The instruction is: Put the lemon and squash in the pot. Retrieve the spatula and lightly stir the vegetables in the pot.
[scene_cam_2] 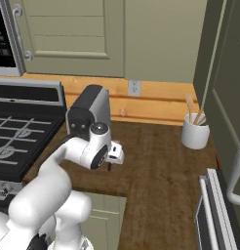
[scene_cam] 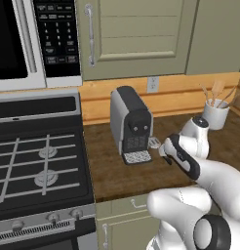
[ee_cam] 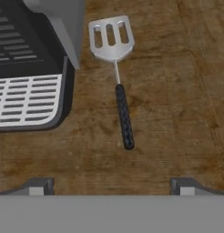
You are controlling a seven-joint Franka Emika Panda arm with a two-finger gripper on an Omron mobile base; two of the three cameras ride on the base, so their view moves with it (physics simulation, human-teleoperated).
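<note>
The gripper [ee_cam: 111,186] hung open and empty above the spatula [ee_cam: 114,77], which lay flat on the wood counter [ee_cam: 177,113], its head just beside the coffee machine [scene_cam: 130,124]. The grasp was best taken across the dark handle, clear of the machine's drip tray. Farther back stood a utensil crock [scene_cam_2: 195,131], the stove [scene_cam: 36,161] and a wall outlet [scene_cam_2: 134,88].

White arm [scene_cam: 205,171] rising from the lower right of the left base view, bent forward at mid-frame, gripper [ee_cam: 111,186] pointing down, jaws spread wide, holding nothing
</note>
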